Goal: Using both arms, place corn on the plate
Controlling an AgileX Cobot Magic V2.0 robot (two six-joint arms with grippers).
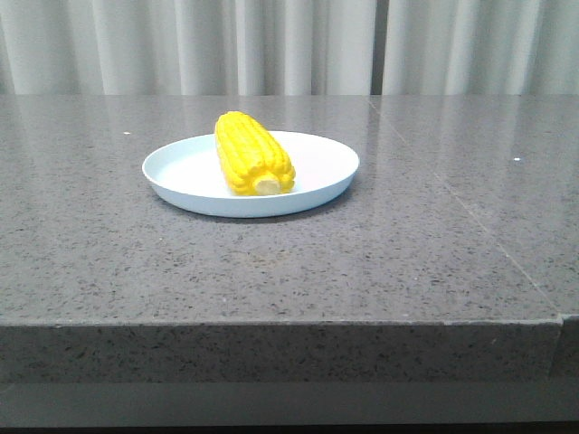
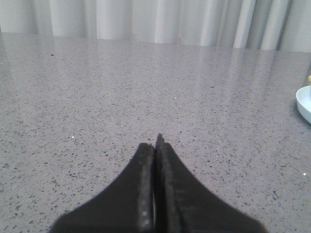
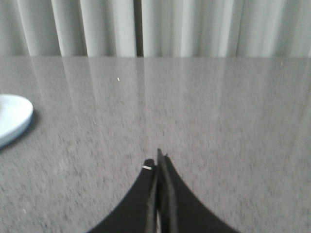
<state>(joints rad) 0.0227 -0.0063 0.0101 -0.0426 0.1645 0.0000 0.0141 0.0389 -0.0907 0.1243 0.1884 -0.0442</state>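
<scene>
Grey speckled stone table fills all three views, pale curtain behind it. There's a seam line in the slab on the robot's right; otherwise only the plate and corn are on it.

Plate: round, shallow, pale blue-white, flat on the table a bit left of centre in the front view. Its edge also clips into both wrist views, and.

Corn: lying on its side inside the plate, about at the plate's centre side to side, long axis running roughly away from the camera, cream stub end facing the camera. It rests on the plate floor, not propped on the rim. The low rim should stop it rolling off, so it looks stable.

Left gripper: fingers pressed together, clamped on nothing, low over bare table with the plate off to one side and well apart. Right gripper: same, jaws closed tight and empty, plate well off to its other side. Neither arm shows in the front view, so both sit back from the plate, flanking it.

My read: placement looks done, corn is on target and both arms are parked clear so nothing can knock it. No further move looks needed.
</scene>
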